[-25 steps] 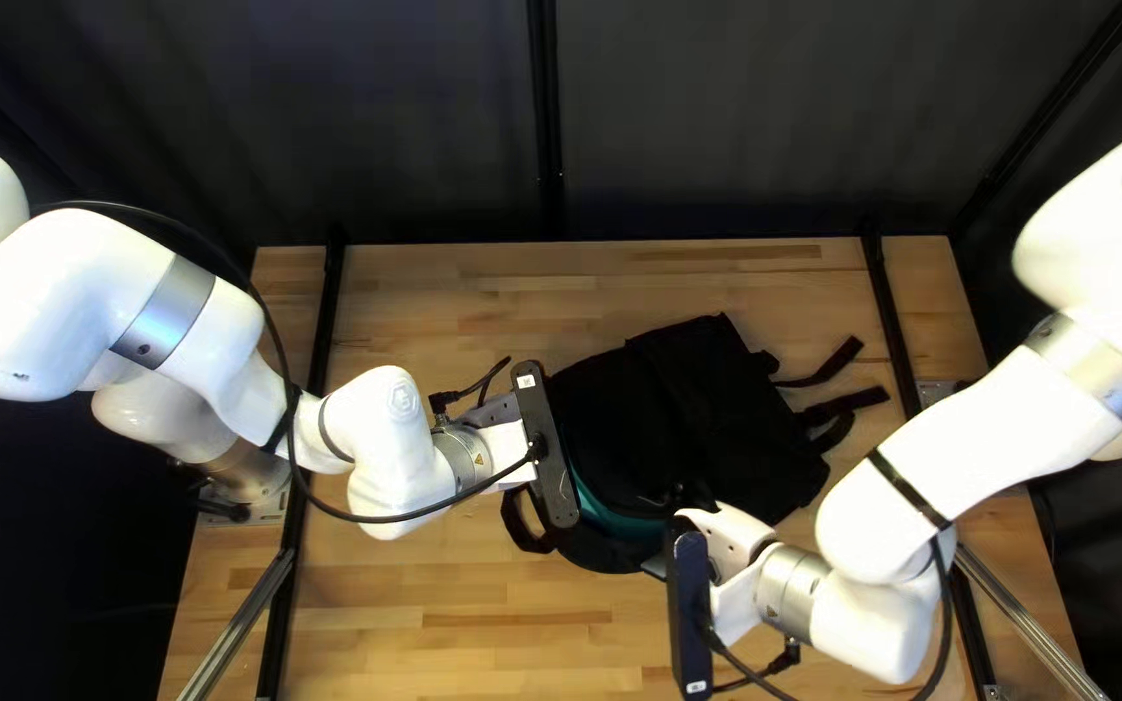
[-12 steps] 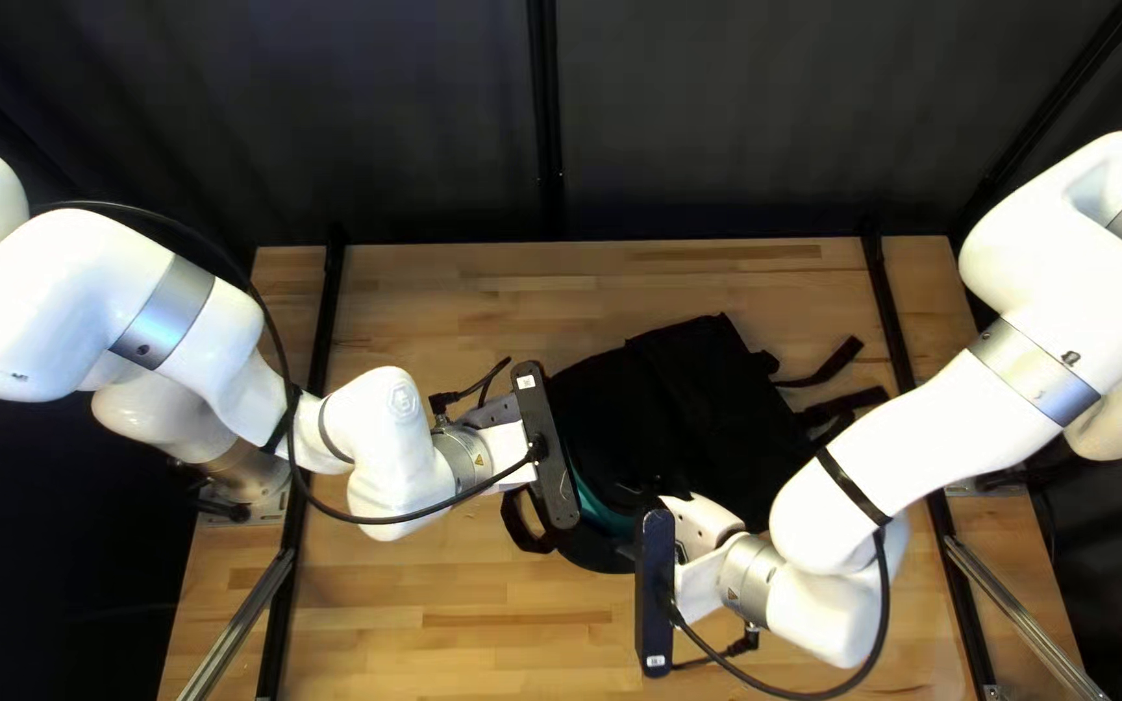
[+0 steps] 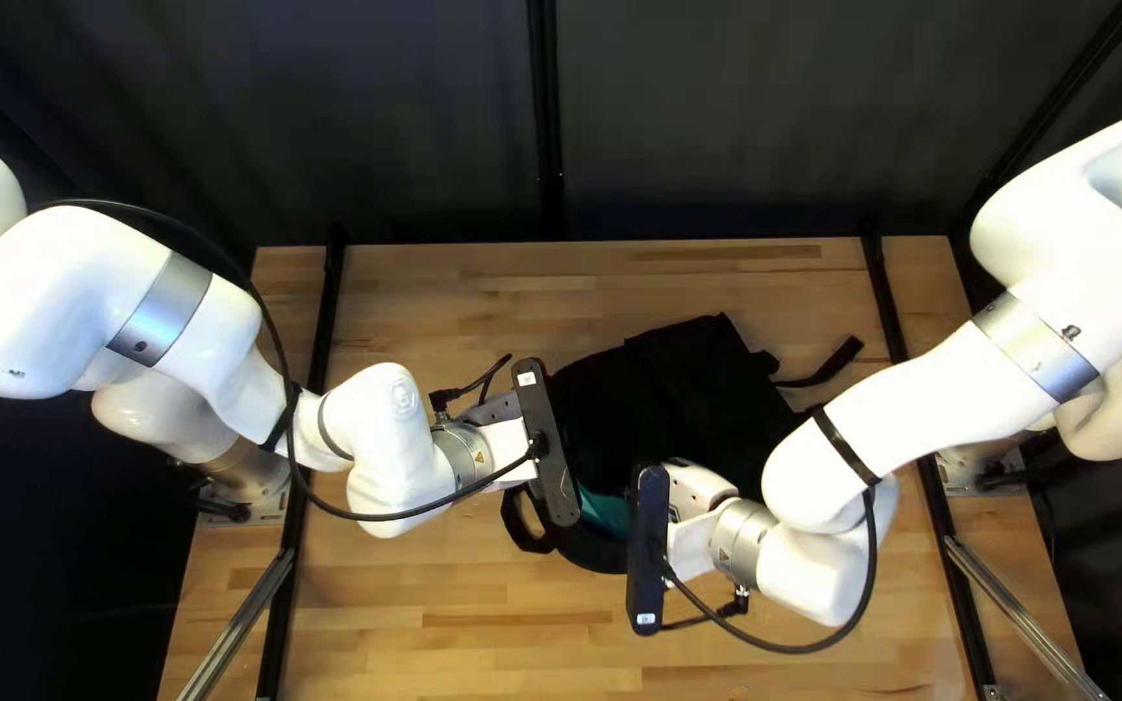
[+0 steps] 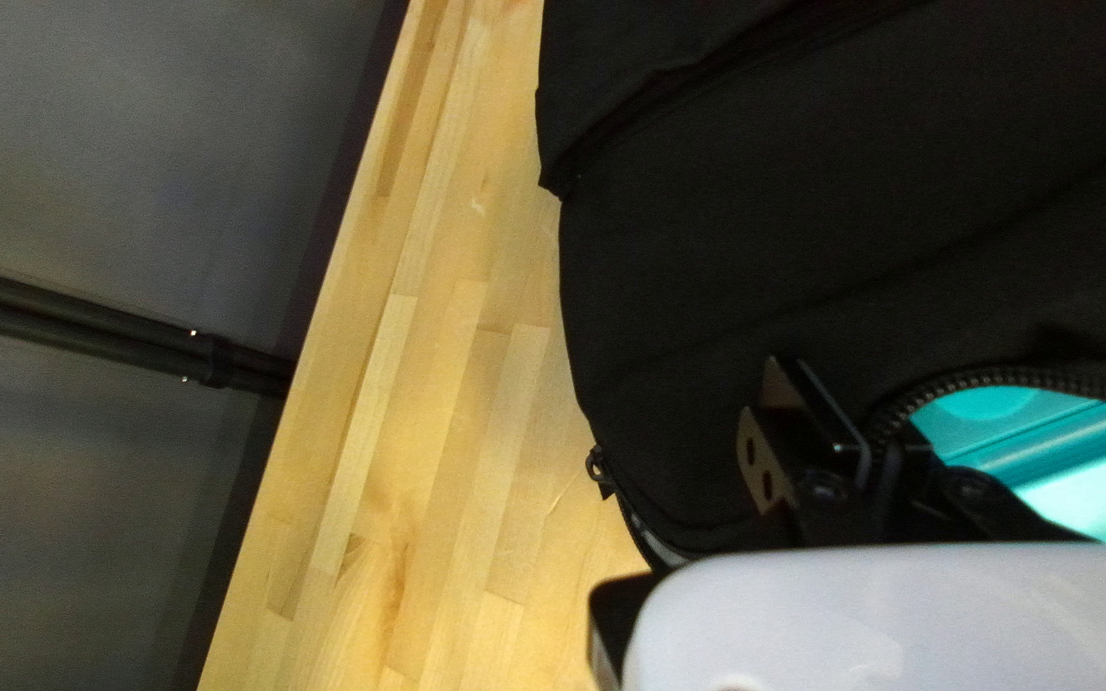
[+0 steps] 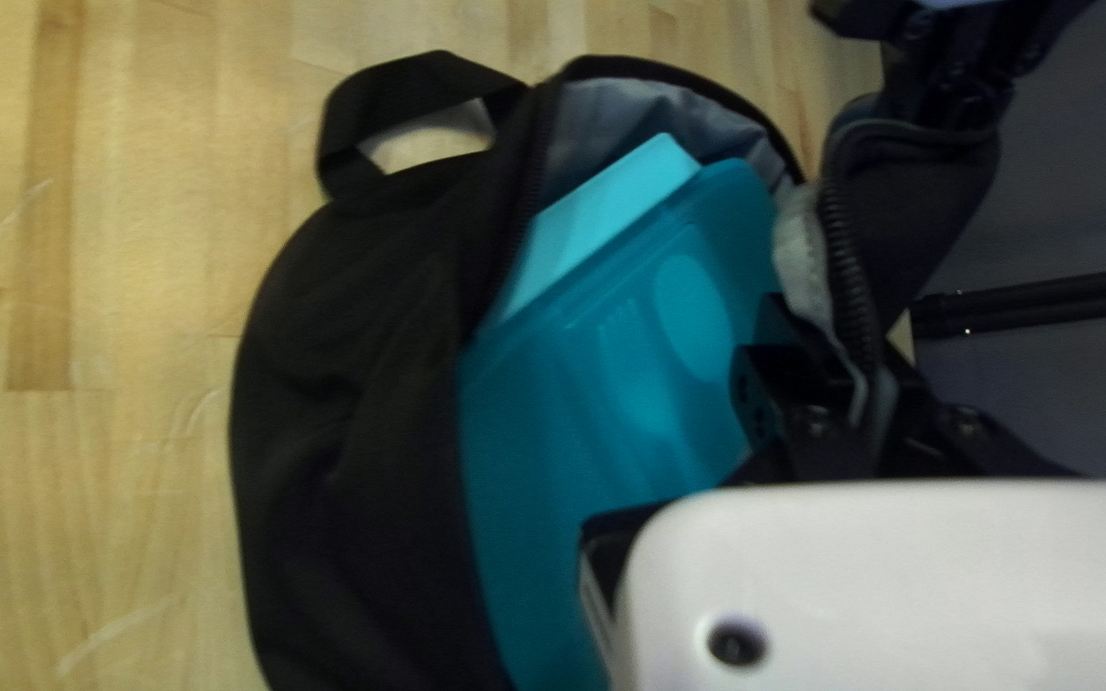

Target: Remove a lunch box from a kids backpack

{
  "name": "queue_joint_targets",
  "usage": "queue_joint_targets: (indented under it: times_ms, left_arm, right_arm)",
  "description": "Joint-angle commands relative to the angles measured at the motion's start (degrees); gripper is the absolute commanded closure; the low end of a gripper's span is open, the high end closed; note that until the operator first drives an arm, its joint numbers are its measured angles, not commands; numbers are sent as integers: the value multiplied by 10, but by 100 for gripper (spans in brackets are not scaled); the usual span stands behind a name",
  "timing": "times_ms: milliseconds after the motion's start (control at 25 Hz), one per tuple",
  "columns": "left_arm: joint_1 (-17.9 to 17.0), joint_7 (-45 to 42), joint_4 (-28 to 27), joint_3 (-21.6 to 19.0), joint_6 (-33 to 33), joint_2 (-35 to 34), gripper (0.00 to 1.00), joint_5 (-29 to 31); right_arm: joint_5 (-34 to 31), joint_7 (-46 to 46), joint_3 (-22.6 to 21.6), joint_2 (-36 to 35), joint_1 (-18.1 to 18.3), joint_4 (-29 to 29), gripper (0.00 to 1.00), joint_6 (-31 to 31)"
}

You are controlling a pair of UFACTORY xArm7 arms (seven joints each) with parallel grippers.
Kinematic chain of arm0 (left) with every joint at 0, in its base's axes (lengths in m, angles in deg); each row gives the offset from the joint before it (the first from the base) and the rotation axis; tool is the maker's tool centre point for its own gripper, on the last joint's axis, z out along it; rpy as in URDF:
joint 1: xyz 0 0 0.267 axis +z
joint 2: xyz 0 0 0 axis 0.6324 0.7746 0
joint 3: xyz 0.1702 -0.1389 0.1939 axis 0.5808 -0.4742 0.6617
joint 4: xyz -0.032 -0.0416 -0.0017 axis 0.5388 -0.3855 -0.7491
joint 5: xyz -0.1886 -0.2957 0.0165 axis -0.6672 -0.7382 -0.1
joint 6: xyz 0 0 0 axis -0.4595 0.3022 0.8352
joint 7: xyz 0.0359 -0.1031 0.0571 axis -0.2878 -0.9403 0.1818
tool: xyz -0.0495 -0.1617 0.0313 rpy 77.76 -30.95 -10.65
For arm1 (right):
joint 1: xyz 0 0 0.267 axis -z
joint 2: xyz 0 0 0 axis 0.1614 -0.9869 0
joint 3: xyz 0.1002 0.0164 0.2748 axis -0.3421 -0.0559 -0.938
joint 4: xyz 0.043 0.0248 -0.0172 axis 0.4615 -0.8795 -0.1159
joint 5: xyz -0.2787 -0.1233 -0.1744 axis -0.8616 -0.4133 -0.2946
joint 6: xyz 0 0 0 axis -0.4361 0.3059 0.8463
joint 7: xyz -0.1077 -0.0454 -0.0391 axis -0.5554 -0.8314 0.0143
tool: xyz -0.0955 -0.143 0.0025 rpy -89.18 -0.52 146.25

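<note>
My right gripper point(image 5: 871, 399) pinches the flap point(image 5: 918, 192) of the unzipped black backpack point(image 5: 348, 422), its teal lunch box point(image 5: 592, 384) exposed but not yet out.

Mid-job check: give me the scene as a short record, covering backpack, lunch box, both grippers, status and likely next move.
backpack: black, lying on the table, unzipped at the end with the carry loop
lunch box: teal, inside the backpack, showing through the opening
left gripper: jaws opening at the zippered edge
right gripper: jaws shut on the same edge, farther along
status: lunch box not out
next move: probably widen the opening, then grasp the box
</note>
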Motion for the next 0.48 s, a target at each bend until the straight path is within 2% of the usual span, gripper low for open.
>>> queue_joint_targets:
  times_ms: [40,480]
  left_arm:
    - [-14,-4,9,-16,-19,-13,0,-16]
    - [-64,-66,41,-84,-88,-22,0,-54]
  right_arm:
    - [2,1,5,20,8,-15,100,-7]
    - [4,20,14,87,19,-77,100,-24]
